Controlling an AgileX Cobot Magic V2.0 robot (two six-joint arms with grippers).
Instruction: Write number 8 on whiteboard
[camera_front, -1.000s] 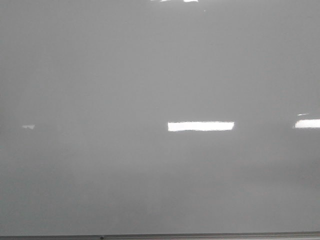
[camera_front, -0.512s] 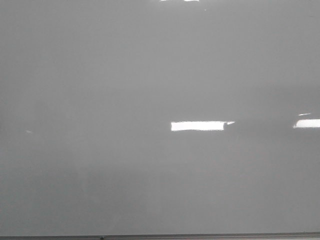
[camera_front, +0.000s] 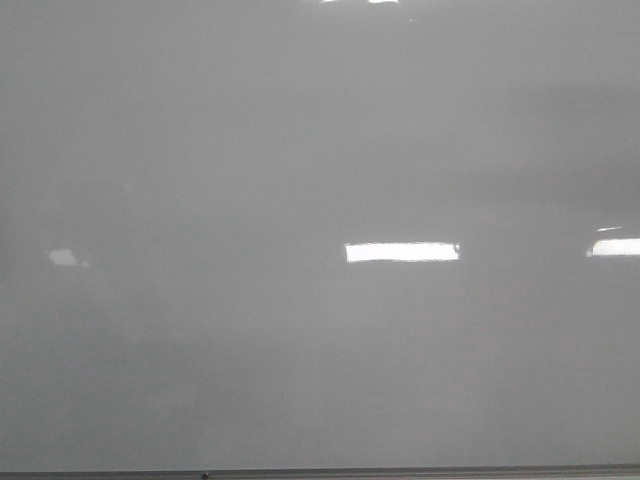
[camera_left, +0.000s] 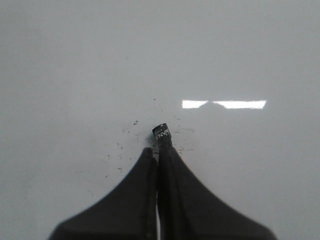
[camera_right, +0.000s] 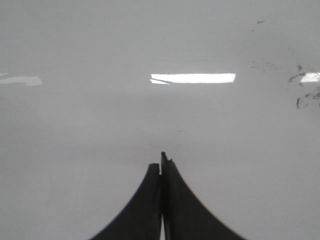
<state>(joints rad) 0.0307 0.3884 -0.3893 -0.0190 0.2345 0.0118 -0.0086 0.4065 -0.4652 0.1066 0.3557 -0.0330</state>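
The whiteboard (camera_front: 300, 150) fills the front view, glossy grey with bright light reflections (camera_front: 402, 252) and a thin dark frame edge (camera_front: 320, 473) along its bottom; no drawn 8 shows on it. The left gripper (camera_left: 159, 150) is starting to open in front of a black marker (camera_left: 161, 134) over faint black specks (camera_left: 120, 150). The right gripper (camera_right: 161, 167) is pressed closed, holding nothing visible, with dark smudges (camera_right: 300, 97) off to one side.
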